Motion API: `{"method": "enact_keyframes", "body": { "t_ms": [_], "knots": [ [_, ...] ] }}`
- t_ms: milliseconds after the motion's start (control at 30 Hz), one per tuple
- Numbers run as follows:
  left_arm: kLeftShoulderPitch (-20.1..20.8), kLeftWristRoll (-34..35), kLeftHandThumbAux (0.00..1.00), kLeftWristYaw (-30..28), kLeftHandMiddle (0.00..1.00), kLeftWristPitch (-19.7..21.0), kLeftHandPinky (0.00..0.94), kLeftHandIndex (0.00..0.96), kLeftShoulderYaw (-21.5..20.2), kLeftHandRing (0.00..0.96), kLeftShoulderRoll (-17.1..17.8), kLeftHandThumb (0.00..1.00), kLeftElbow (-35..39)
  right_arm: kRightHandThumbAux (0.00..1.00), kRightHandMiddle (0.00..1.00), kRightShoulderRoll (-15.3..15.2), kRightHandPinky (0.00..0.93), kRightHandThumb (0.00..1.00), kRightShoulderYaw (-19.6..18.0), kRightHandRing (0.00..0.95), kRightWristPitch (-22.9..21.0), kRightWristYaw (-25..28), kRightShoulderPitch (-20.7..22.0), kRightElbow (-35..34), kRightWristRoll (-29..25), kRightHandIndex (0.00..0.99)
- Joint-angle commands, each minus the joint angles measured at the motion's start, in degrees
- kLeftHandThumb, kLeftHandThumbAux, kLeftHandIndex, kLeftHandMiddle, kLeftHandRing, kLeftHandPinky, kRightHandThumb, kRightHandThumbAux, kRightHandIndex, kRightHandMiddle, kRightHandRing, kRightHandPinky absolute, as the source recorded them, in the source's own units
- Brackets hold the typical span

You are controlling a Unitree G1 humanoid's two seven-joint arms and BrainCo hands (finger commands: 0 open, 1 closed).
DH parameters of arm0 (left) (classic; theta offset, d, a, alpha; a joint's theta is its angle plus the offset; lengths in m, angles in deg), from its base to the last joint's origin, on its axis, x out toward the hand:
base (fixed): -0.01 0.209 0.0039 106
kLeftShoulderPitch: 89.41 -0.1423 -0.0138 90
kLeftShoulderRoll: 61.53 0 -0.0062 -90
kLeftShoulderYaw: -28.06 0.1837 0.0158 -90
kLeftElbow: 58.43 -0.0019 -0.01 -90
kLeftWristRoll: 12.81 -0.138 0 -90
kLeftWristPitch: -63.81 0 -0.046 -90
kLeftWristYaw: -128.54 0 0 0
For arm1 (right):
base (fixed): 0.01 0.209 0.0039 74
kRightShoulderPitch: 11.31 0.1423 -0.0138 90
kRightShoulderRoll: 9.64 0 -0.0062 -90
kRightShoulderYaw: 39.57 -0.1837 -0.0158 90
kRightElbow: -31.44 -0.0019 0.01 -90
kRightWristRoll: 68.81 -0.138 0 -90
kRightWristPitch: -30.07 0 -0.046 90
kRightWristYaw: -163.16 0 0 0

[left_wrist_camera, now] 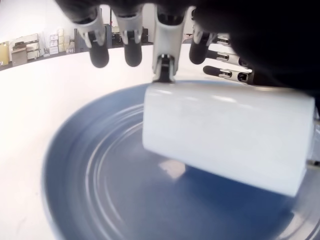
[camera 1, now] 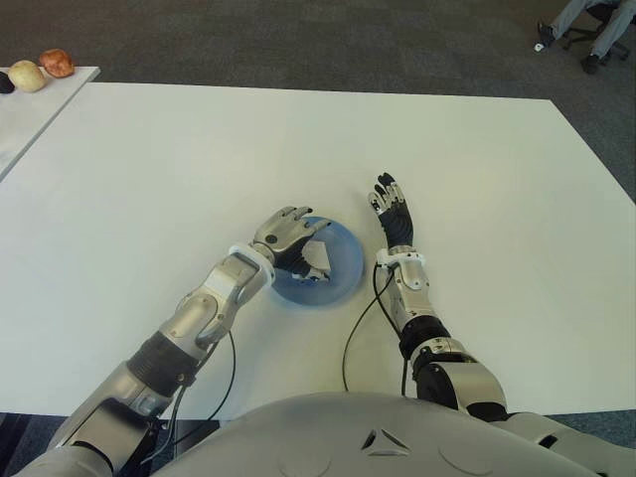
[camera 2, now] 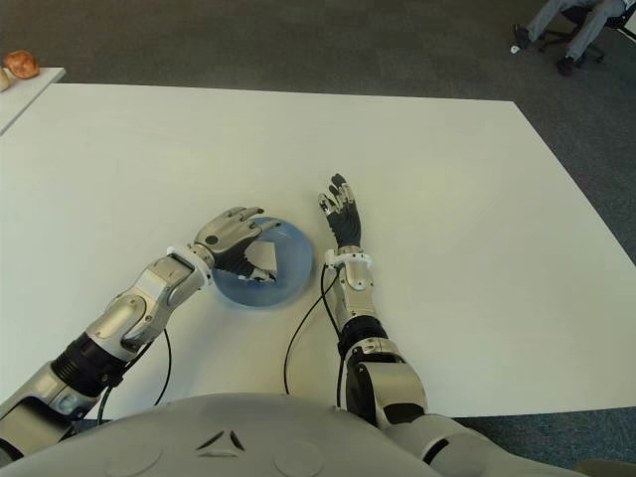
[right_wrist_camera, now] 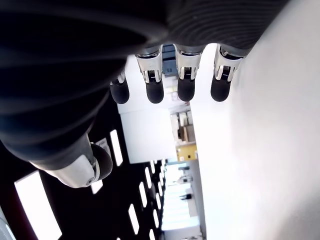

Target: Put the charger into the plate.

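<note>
A white block-shaped charger [left_wrist_camera: 225, 140] hangs just over the bottom of the blue plate [left_wrist_camera: 90, 170], casting a shadow on it. My left hand [camera 1: 288, 234] reaches over the plate [camera 1: 348, 260] from the near left, fingers curled on the charger [camera 1: 316, 260]. In the left wrist view one fingertip [left_wrist_camera: 164, 75] presses the charger's far edge, while the other fingers stand just beyond it. My right hand [camera 1: 393, 209] shows just right of the plate, fingers [right_wrist_camera: 155, 92] stretched out straight and holding nothing.
The white table [camera 1: 199, 149] stretches wide around the plate. A black cable [camera 1: 353, 338] runs along the near edge by my right forearm. A side table at the far left carries round objects [camera 1: 57, 63]. A seated person's legs [camera 1: 596, 30] show at the far right.
</note>
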Motion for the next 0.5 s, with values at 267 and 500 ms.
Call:
{"method": "enact_keyframes", "body": {
  "t_ms": [267,500],
  "knots": [
    [-1.41,2.38,0.487,2.09,0.149,-1.28,0.087,0.221,-1.21,0.104,-0.26,0.190,0.63,0.583,0.028,-0.19,0.000,0.049,-0.13,0.001,-2.20,-0.12,-2.79,1.62,-0.12,0.000],
    [-1.84,4.14,0.495,3.76,0.250,-2.50,0.144,0.311,-1.77,0.198,-0.39,0.276,0.47,0.558,0.047,-0.16,0.000,0.045,-0.18,0.011,-2.10,-0.42,-2.78,1.69,-0.11,0.004]
  ]
}}
